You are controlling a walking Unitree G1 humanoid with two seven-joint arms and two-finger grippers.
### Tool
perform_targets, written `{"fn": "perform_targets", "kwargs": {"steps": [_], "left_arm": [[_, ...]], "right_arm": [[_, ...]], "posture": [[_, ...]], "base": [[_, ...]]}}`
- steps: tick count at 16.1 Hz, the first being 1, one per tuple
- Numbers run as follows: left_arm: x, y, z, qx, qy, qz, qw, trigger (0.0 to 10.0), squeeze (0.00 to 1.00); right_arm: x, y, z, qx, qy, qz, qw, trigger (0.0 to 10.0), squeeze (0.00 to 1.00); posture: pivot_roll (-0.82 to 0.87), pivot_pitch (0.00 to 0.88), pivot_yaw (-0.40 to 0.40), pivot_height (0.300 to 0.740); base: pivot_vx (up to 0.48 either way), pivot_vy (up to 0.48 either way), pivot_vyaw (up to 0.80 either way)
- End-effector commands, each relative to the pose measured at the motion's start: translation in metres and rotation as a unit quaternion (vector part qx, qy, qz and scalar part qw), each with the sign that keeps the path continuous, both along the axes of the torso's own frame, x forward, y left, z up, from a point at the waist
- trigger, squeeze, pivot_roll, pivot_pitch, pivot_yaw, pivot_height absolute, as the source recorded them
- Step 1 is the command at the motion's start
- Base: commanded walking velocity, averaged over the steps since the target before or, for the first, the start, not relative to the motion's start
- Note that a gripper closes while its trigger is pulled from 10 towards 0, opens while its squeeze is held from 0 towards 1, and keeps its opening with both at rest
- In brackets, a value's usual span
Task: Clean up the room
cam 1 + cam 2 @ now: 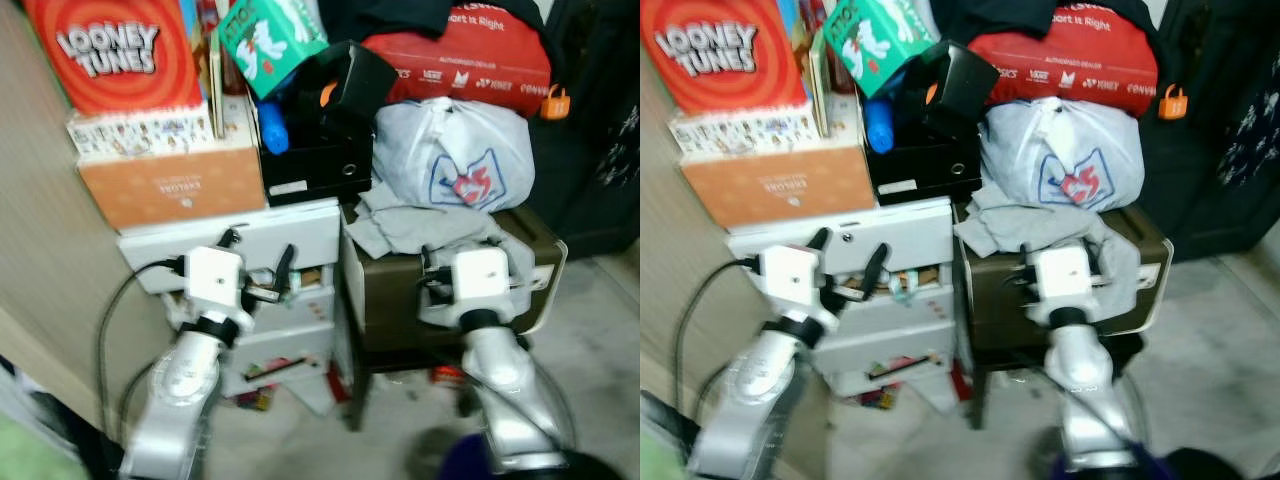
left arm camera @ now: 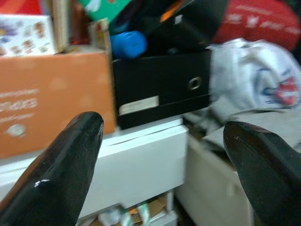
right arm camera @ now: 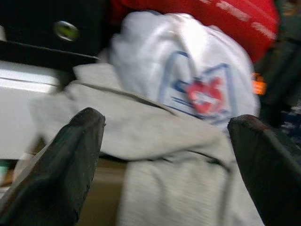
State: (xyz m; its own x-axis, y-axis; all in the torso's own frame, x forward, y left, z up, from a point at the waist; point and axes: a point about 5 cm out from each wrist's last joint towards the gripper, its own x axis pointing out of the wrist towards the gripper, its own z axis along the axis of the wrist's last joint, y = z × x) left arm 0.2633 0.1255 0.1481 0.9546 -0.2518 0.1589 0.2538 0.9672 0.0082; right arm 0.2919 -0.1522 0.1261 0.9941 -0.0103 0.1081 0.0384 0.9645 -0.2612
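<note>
Cloth grey, draped over brown box, under white bag | right gripper jaws wide open, empty, cloth straight ahead, nearer arm | left gripper jaws wide open, empty, facing white drawers

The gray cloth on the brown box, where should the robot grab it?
Best bet: pinch the bunched fold of the gray cloth lying on top of the brown box, coming from the front. The right gripper already faces it with fingers open, and the raised folds give something to pinch.
</note>
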Motion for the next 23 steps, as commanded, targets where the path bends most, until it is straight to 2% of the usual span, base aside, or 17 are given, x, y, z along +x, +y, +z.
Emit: {"fn": "perform_targets", "kwargs": {"steps": [1, 4, 7, 14, 17, 20, 23], "left_arm": [[0.001, 0.002, -0.002, 0.001, 0.006, 0.006, 1.000, 10.0, 0.00], [0.001, 0.003, -0.002, 0.002, 0.006, 0.007, 1.000, 10.0, 0.00], [0.002, 0.004, -0.003, 0.009, 0.002, 0.020, 1.000, 10.0, 0.00], [0.001, 0.001, -0.003, 0.016, -0.005, 0.008, 1.000, 10.0, 0.00], [-0.006, -0.001, -0.005, 0.013, -0.006, 0.007, 1.000, 10.0, 0.00], [-0.015, 0.019, -0.006, 0.025, -0.009, 0.067, 0.997, 10.0, 0.00], [-0.029, 0.030, -0.010, 0.033, 0.001, 0.096, 0.995, 10.0, 0.00]], "right_arm": [[0.001, -0.001, -0.001, -0.003, 0.007, 0.003, 1.000, 10.0, 0.00], [0.002, -0.001, -0.001, -0.005, 0.006, 0.005, 1.000, 10.0, 0.00], [0.004, -0.001, -0.001, -0.006, 0.006, 0.004, 1.000, 10.0, 0.00], [0.004, 0.000, -0.003, -0.005, 0.009, 0.009, 1.000, 10.0, 0.00], [0.003, -0.002, -0.002, -0.006, 0.008, 0.008, 1.000, 10.0, 0.00], [-0.010, -0.008, 0.005, 0.002, -0.004, 0.007, 1.000, 10.0, 0.00], [-0.026, -0.011, 0.006, 0.010, 0.005, 0.012, 1.000, 10.0, 0.00]], "posture": [[-0.02, 0.002, 0.019, 0.740], [-0.02, 0.002, 0.019, 0.740], [-0.02, 0.000, 0.015, 0.740], [-0.02, 0.000, 0.014, 0.740], [-0.01, 0.000, 0.012, 0.740], [-0.01, 0.000, 0.007, 0.740], [0.00, 0.000, 0.004, 0.740]], "base": [[0.000, 0.000, 0.00], [0.000, 0.000, 0.17], [0.000, 0.000, 0.80], [0.000, 0.000, 0.80], [0.000, 0.000, 0.80], [0.000, 0.000, 0.80], [0.000, 0.000, 0.80]]}}
